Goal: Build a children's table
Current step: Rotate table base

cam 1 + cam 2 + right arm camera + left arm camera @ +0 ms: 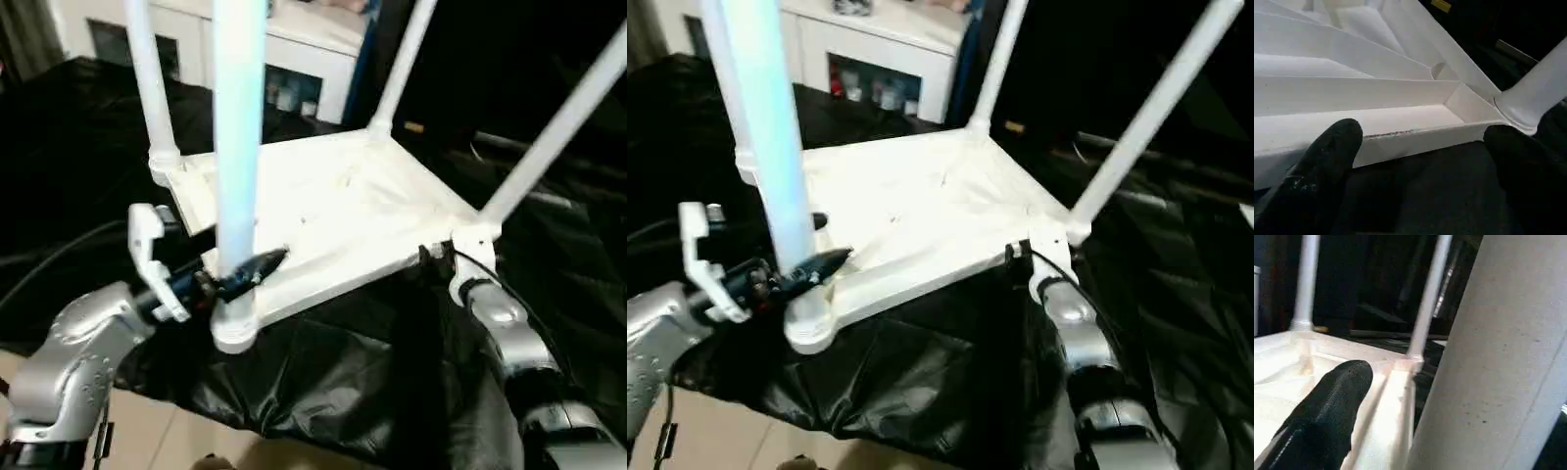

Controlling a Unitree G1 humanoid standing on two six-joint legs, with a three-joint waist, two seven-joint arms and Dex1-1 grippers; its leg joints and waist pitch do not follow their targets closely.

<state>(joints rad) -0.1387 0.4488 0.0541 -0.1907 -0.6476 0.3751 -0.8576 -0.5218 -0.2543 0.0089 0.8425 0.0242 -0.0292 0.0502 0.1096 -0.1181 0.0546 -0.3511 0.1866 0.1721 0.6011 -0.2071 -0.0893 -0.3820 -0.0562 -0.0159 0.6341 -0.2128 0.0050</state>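
Observation:
The children's table lies upside down on black cloth, its white rimmed underside (343,206) facing up. White legs stand in its corner sockets: near-left leg (238,147), far-left leg (152,88), far-right leg (402,69), near-right leg (558,127). My left gripper (257,266) is open at the foot of the near-left leg, just above its socket. One black finger (1337,401) reaches past the leg (1498,362) over the underside; the other is hidden behind the leg. My right gripper (1425,161) is open at the near-right corner, its fingers (1327,161) apart just short of the rim (1415,134).
A white cabinet with glass doors (284,59) stands behind the table. Black cloth (323,382) covers the support under the table top and hangs over its near edge. Pale floor (147,441) shows below on the left.

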